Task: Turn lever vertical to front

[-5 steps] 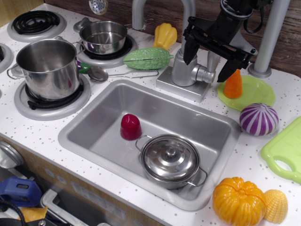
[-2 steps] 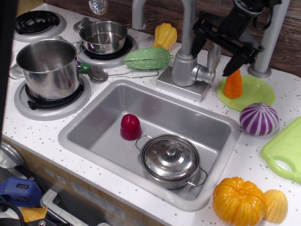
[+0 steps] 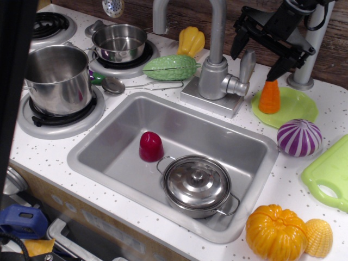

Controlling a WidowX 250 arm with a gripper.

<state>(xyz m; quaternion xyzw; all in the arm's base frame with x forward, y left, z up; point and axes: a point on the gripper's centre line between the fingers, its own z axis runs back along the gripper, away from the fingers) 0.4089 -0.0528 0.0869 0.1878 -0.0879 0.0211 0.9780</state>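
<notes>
lever (image 3: 247,65): short silver paddle on a stubby side cylinder, right side of the faucet base; stands upright with a slight lean, rounded tip uppermost
gripper (image 3: 258,55): black, two fingers spread wide apart, holding nothing; one finger hangs just left of and above the lever tip, the other points down over the orange carrot (image 3: 269,97)
contact: none visible between fingers and lever; the lever tip sits low between the spread fingers, apart from both
progress: lever reads as vertical, not turned to the front; judged that the turn itself is not done
remaining: bring a finger against the paddle and swing it forward toward the sink (image 3: 109,141); judged as all of the work
faucet spout (image 3: 217,27): tall curved pipe just left of the lever, close to the left finger; risk of a knock, in my judgement
grey pole (image 3: 307,49): stands behind the gripper on the right, partly hidden by it
sink contents: lidded steel pot (image 3: 197,185) and a red toy piece (image 3: 150,145), well apart from the lever
green plate (image 3: 296,109): bears the carrot, right of the faucet base
writing and brands: none readable on faucet, gripper, pots or counter
left edge: dark blurred band, cannot tell what it is
</notes>
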